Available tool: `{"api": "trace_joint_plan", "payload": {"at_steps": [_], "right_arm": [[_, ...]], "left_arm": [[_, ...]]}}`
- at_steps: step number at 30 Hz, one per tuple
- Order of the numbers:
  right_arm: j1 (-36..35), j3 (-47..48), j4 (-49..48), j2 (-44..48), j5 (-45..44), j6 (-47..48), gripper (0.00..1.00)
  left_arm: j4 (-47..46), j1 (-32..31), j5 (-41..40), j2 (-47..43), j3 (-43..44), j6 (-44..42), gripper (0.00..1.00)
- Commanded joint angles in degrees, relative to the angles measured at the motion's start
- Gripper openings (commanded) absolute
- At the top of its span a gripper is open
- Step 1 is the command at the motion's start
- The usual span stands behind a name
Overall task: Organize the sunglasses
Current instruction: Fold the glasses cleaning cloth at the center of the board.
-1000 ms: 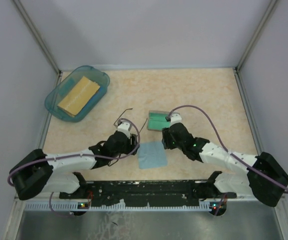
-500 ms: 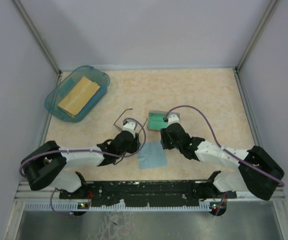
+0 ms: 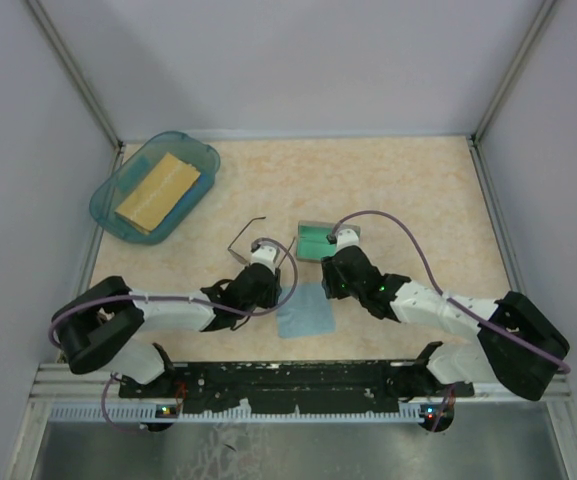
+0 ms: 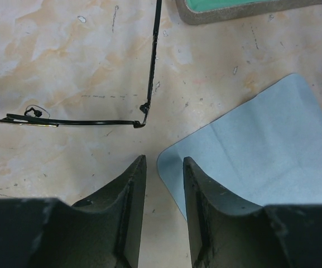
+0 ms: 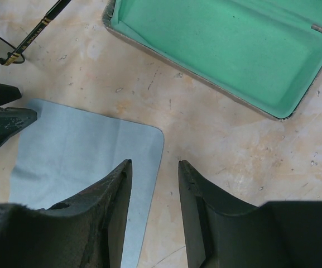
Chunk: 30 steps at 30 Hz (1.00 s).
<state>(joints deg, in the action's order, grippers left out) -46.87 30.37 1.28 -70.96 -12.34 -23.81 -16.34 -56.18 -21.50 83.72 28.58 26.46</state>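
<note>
Just ahead of the left gripper (image 4: 163,163), whose jaws stand slightly parted and grasp nothing, the sunglasses (image 4: 94,122) lie on the counter (image 4: 54,61), clear of the fingertips. The front bar runs off to the gripper's left and one temple arm stretches straight away from it. A light blue cloth (image 4: 250,151) lies beside its right finger. The right gripper (image 5: 155,163) is likewise parted and empty, its left finger over the cloth's edge, with the open green-lined case (image 5: 222,44) ahead to its right.

Left and right jaws narrowly parted
</note>
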Motion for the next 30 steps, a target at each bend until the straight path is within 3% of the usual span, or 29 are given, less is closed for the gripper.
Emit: {"api": "trace_joint_plan", "payload": {"at_steps": [1, 30], "right_arm": [[-0.6, 1.4, -1.9, 1.1, -1.0, 0.3, 0.39], [-0.6, 2.0, -3.2, -1.8, 0.4, 0.7, 0.39]], "left_arm": [[0.1, -1.0, -1.4, 1.8, 1.9, -0.4, 0.37], [2.1, -3.2, -3.2, 2.9, 1.8, 1.9, 0.08]]}}
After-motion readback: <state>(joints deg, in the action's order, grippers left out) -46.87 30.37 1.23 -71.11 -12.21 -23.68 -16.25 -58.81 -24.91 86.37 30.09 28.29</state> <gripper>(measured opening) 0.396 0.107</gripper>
